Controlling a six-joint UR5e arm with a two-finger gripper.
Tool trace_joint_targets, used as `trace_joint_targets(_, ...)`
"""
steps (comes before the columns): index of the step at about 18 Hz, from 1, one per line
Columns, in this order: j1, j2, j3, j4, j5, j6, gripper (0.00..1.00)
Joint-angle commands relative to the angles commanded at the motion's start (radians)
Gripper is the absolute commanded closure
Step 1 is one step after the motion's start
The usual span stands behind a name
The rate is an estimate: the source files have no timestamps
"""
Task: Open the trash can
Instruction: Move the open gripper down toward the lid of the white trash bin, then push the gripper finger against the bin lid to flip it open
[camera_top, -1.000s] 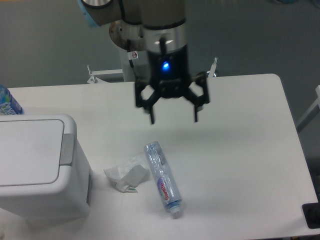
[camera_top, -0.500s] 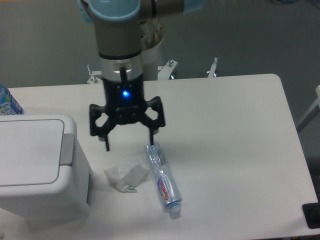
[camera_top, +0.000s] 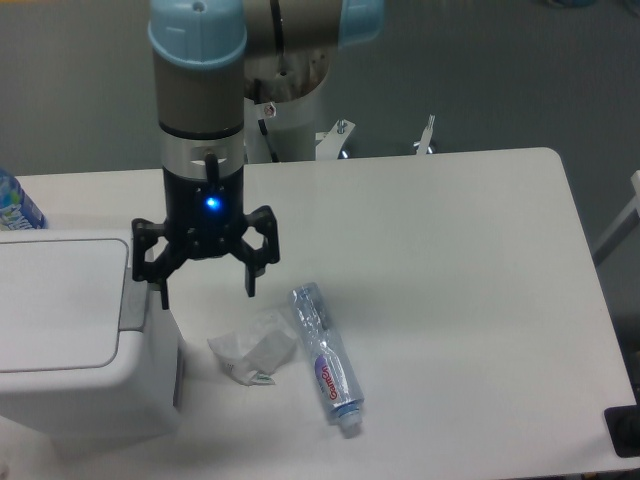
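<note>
The white table (camera_top: 450, 230) carries the trash can (camera_top: 70, 340) at its left edge, lid down. My gripper (camera_top: 205, 285) hangs wide open and empty beside the grey tab (camera_top: 133, 296). One finger may miss it and only scrape the rim.

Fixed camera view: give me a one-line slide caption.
Open gripper hovers beside the closed trash can, near its grey push tab.
</note>
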Motion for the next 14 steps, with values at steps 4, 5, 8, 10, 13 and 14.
trace_joint_targets(4, -0.003, 0.000, -0.002, 0.002, 0.000, 0.000, 0.00)
trace_joint_targets(5, -0.003, 0.000, -0.002, 0.002, -0.002, 0.000, 0.00)
trace_joint_targets(8, -0.006, 0.000, 0.000, 0.002, -0.002, 0.000, 0.00)
trace_joint_targets(10, -0.018, -0.008, 0.000, 0.002, 0.002, -0.002, 0.00)
trace_joint_targets(13, -0.018, -0.008, -0.002, 0.002, 0.002, -0.002, 0.00)
trace_joint_targets(14, -0.018, -0.009, -0.002, 0.002, 0.002, -0.002, 0.00)
